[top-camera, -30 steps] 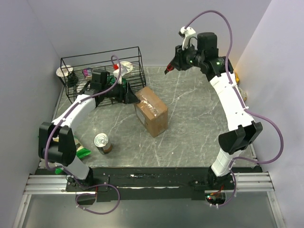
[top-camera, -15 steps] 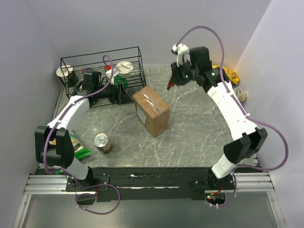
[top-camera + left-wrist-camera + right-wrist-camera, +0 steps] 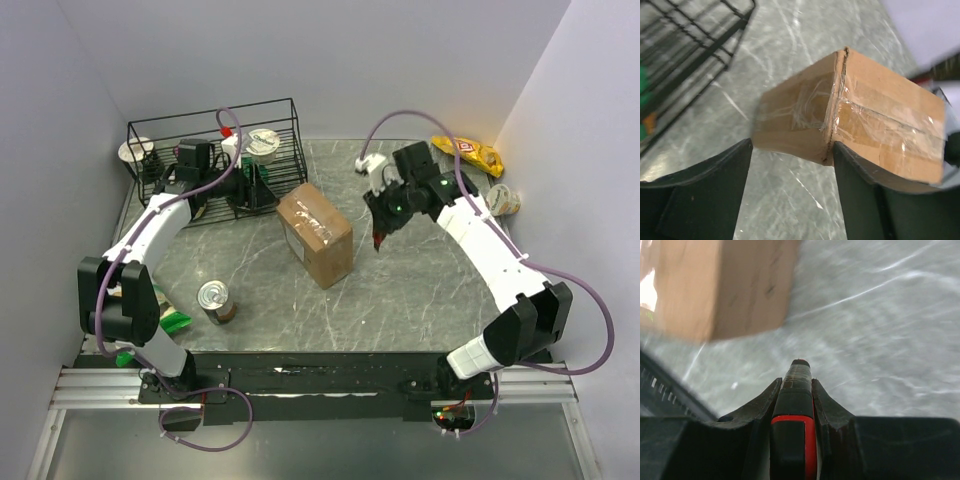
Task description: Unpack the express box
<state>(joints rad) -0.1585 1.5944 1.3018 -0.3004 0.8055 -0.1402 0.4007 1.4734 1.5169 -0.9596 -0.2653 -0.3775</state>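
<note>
The express box (image 3: 317, 233), a brown taped carton, stands near the table's middle. It also shows in the left wrist view (image 3: 855, 110), with clear tape over its seam. My left gripper (image 3: 268, 193) is open just left of the box, with one corner of the box at the mouth of the jaws (image 3: 790, 165). My right gripper (image 3: 380, 232) is shut on a black and red knife-like tool (image 3: 796, 390), pointing down at the table right of the box. In the right wrist view the box (image 3: 720, 285) is blurred at the upper left.
A black wire basket (image 3: 215, 150) with a white bowl and other items stands at the back left, right behind my left gripper. A tin can (image 3: 215, 301) and a green packet (image 3: 176, 322) lie front left. A yellow snack bag (image 3: 466, 152) and a cup (image 3: 503, 200) are at the right.
My right arm has swung down from high at the back to just right of the box, still gripping the tool. My left gripper has drawn back a little from the box.
</note>
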